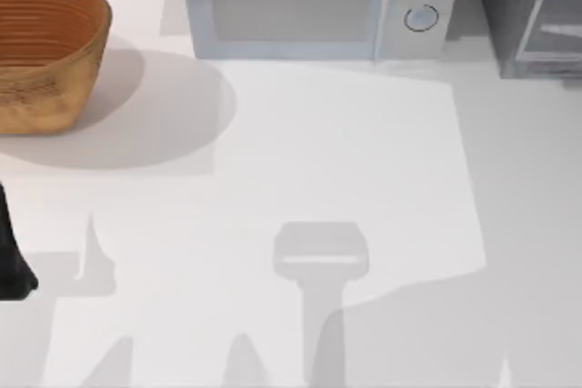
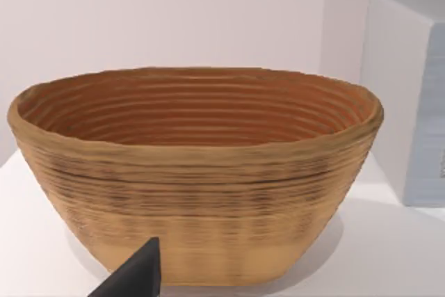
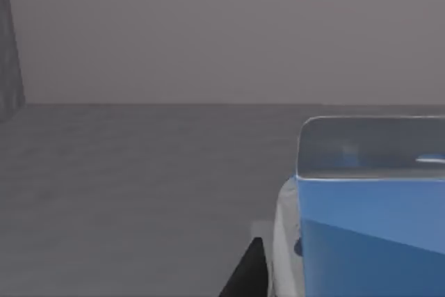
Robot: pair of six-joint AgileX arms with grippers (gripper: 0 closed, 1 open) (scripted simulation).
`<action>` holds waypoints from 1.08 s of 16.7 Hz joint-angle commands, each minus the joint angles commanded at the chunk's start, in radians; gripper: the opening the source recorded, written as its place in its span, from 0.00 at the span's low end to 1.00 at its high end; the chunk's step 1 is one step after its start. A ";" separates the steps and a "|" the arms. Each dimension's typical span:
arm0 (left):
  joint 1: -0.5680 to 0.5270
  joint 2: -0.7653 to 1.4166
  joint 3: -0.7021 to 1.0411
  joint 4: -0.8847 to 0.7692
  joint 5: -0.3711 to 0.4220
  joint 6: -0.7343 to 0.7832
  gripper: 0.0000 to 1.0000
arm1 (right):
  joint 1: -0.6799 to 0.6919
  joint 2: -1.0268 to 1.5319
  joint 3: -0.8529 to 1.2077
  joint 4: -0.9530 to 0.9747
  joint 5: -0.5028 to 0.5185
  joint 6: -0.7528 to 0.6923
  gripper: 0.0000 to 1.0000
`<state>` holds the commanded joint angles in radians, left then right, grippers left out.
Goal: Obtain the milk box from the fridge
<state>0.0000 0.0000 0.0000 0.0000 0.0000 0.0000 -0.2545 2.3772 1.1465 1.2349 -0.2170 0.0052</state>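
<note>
The fridge (image 1: 536, 15) is the dark grey box at the table's back right corner, cut off by the frame edge. The right wrist view looks along a dim grey floor (image 3: 139, 193) to a flat grey back wall. There the milk box (image 3: 368, 234), blue with a pale top and a white side, stands very close. A black part of my right gripper (image 3: 250, 273) sits right beside its white side. Contact is not visible. My left arm (image 1: 14, 261) is parked at the table's left edge, with a black tip of its gripper (image 2: 135, 276) facing the basket.
A woven brown basket (image 1: 45, 47) (image 2: 195, 172) stands at the back left. A pale grey microwave (image 1: 309, 2) with two round dials sits at the back centre, left of the fridge. The white tabletop (image 1: 346, 170) spreads in front of them.
</note>
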 joint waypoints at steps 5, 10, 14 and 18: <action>0.000 0.000 0.000 0.000 0.000 0.000 1.00 | 0.000 0.000 0.000 0.000 0.000 0.000 0.00; 0.000 0.000 0.000 0.000 0.000 0.000 1.00 | -0.002 -0.041 -0.003 -0.040 -0.001 0.002 0.00; 0.000 0.000 0.000 0.000 0.000 0.000 1.00 | -0.002 -0.141 -0.004 -0.136 -0.002 0.003 0.00; 0.000 0.000 0.000 0.000 0.000 0.000 1.00 | -0.003 -0.155 -0.004 -0.150 -0.002 0.003 0.00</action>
<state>0.0000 0.0000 0.0000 0.0000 0.0000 0.0000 -0.2571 2.2223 1.1429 1.0851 -0.2187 0.0081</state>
